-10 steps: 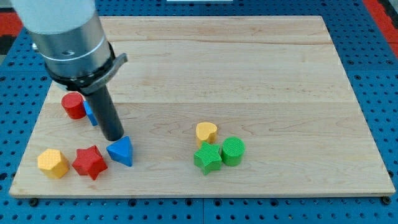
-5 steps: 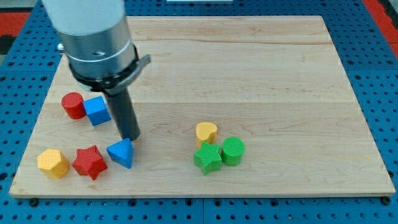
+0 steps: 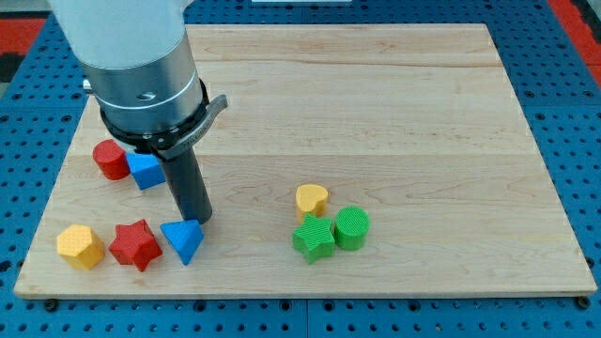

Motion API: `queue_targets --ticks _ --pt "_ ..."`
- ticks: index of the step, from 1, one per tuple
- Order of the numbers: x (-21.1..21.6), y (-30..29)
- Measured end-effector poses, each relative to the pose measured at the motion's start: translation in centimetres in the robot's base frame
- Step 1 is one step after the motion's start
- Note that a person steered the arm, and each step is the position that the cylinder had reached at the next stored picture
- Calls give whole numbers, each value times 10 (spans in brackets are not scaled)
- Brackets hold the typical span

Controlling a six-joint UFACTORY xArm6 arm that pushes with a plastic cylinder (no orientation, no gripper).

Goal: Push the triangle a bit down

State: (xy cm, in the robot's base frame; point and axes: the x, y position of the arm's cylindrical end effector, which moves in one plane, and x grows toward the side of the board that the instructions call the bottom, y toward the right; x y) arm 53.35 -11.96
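Observation:
The blue triangle [image 3: 182,240] lies near the board's bottom left, just right of the red star [image 3: 134,245]. My tip [image 3: 196,220] touches the triangle's upper edge from the far side. The dark rod rises from there to the grey arm body at the view's top left.
A yellow hexagon [image 3: 79,246] sits left of the red star. A red cylinder [image 3: 110,160] and a blue cube [image 3: 145,170] sit at the left, the cube partly behind the rod. A yellow heart [image 3: 312,199], green star [image 3: 313,238] and green cylinder [image 3: 352,227] cluster mid-right on the wooden board [image 3: 394,113].
My tip moved right, then toward the near edge against the triangle. The triangle has slid a little down and turned, its point now facing down.

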Motion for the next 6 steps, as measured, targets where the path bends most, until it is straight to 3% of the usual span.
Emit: queue_targets --ticks 2,6 --pt "-15 -40" --pt "-29 -184"
